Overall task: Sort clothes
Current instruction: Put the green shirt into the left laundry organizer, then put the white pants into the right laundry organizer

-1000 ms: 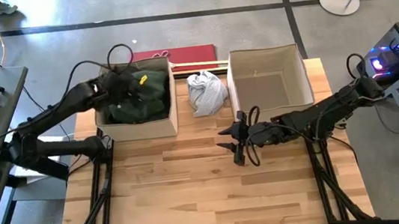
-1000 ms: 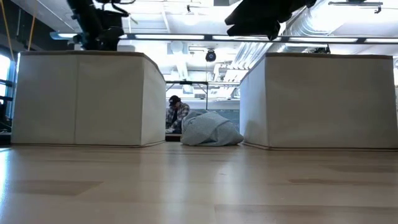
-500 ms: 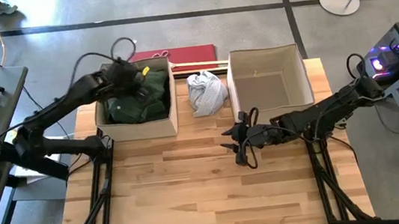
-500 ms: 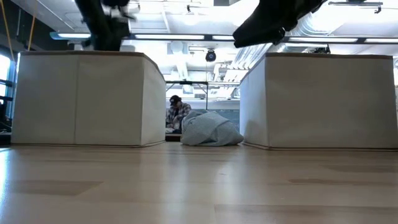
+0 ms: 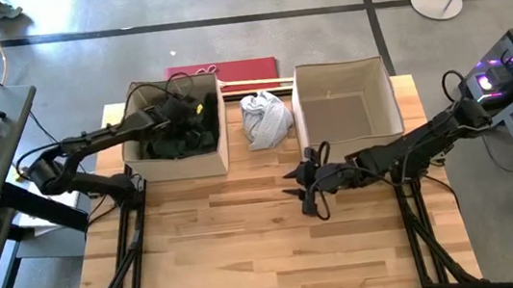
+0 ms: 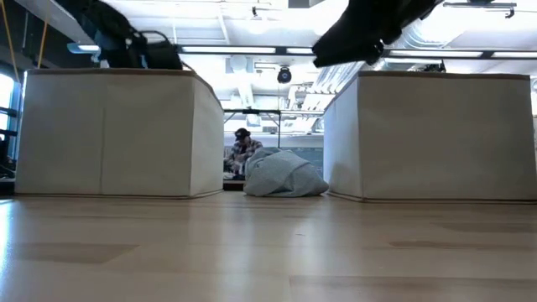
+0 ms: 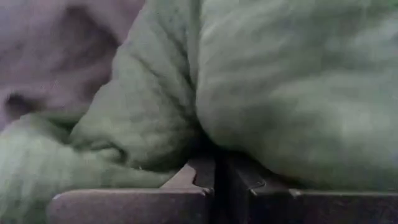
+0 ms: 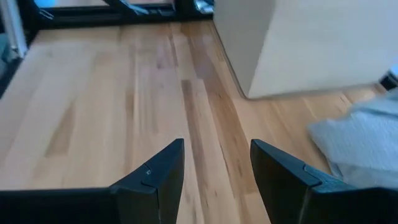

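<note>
Landmark: light grey-white garment (image 5: pixel 265 119), crumpled on the counter (image 5: pixel 248 242) in the gap between the two beige fabric boxes; in the low view it sits as a soft heap (image 6: pixel 284 177) on the wood, apart from the left box's wall but reaching the right box's.

Left box (image 5: pixel 220 138): just left of the grey-white garment. Holds a pile of dark clothes; dark green garment (image 5: pixel 197 112) on the side nearest the grey-white one, darker fabric beside it that I cannot sort into separate pieces. Pile fills the box floor.

Right box (image 5: pixel 377 77): just right of the grey-white garment. Only its pale inner walls and floor show.

Left pincer (image 5: pixel 179 116): down inside the left box, pressed into the pile. In the left wrist view the two dark fingers (image 7: pixel 186 180) lie together with no gap, green cloth (image 7: pixel 280 93) bulging right against them; whether any cloth is caught between them I cannot tell.

Right pincer (image 5: pixel 301 180): over bare counter, nearer the front edge than the grey-white garment and slightly to its right, well apart from it. Fingers (image 8: pixel 158 171) stand apart with only wood planks between them. The right wrist view also catches a corner of a beige box and an edge of the grey-white garment (image 8: pixel 367 140).

Behind the grey-white garment: a person (image 6: pixel 242 151) far off in the room, seen through the gap.
</note>
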